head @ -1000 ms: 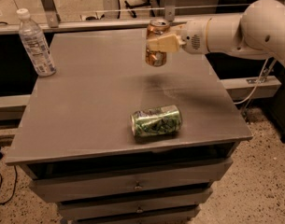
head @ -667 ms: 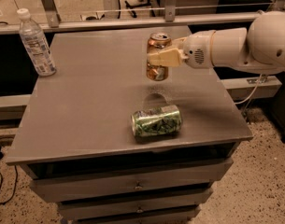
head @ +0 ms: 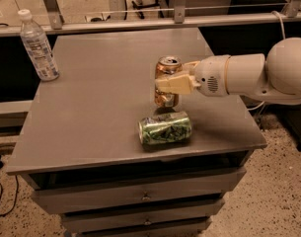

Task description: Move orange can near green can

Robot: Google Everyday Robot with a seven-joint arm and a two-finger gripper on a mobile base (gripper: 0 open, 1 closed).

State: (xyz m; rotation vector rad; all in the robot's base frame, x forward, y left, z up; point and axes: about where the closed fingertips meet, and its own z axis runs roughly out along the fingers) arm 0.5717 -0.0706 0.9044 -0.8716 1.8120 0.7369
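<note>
The orange can [head: 167, 67] stands upright, its base at or just above the grey table top [head: 100, 107], right behind the green can. My gripper [head: 170, 83] reaches in from the right and is opening around the orange can's middle. The green can [head: 165, 128] lies on its side near the table's front edge, just in front of the orange can, a small gap between them.
A clear plastic bottle [head: 38, 46] stands upright at the table's left edge. The white arm [head: 253, 75] hangs over the table's right edge. Drawers [head: 145, 196] sit under the table top. A metal rail [head: 140, 21] runs behind the table.
My gripper has carried the orange can down and toward the front of the table, from high over the far side to right behind the green can. The green can has not moved.
</note>
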